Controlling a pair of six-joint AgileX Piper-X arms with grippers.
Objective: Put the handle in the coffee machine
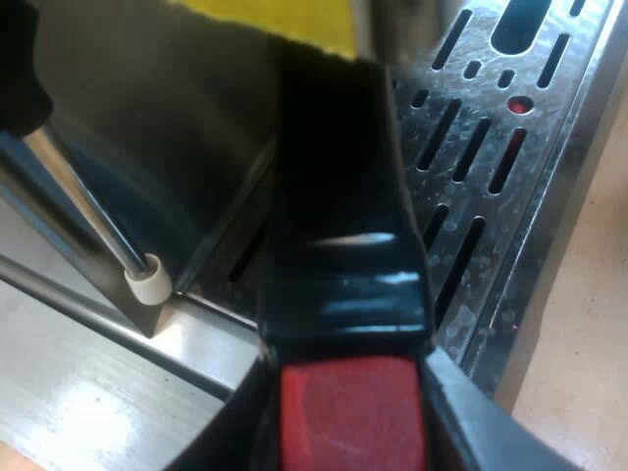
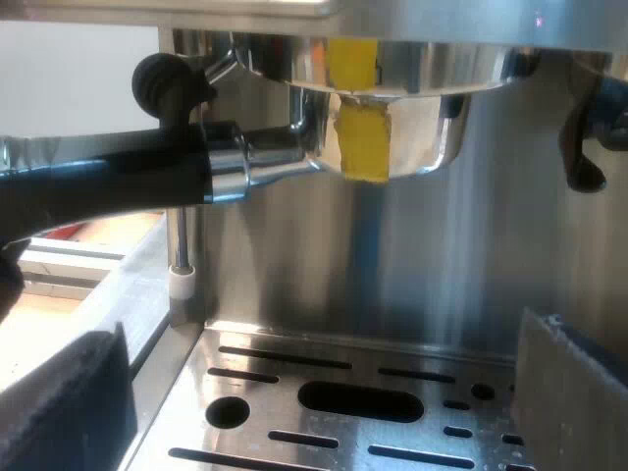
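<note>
**At the machine's front: holder up under the brew head, left gripper on its handle**

Close over the drip tray, the left wrist view looks along the glossy black handle [image 1: 343,245] of the metal holder, down to its square red end [image 1: 353,402]. The left gripper [image 1: 348,446] is clenched on that handle, one black finger [image 1: 211,446] on each side of the red end. Beneath the handle lies the slotted stainless-steel drip tray [image 1: 549,147]. Beside it hangs a thin steel steam wand [image 1: 98,216] with a white tip [image 1: 149,280]. A patch of yellow tape [image 1: 285,20] shows beyond the handle's far end.

From the right wrist view, the shiny espresso machine [image 2: 392,255] is seen from low in front. The metal holder [image 2: 412,128] sits up against the brew head, its dark handle [image 2: 108,182] pointing out sideways past the steam wand [image 2: 179,245]. One strip of yellow tape [image 2: 361,142] on the holder's bowl sits almost directly under another [image 2: 351,61] on the head. A round black knob [image 2: 167,83] stands just above the handle. The right gripper [image 2: 319,392] is released, its fingers [image 2: 69,402] spread wide over the drip tray [image 2: 285,339] with nothing between them, well apart from the holder.
</note>
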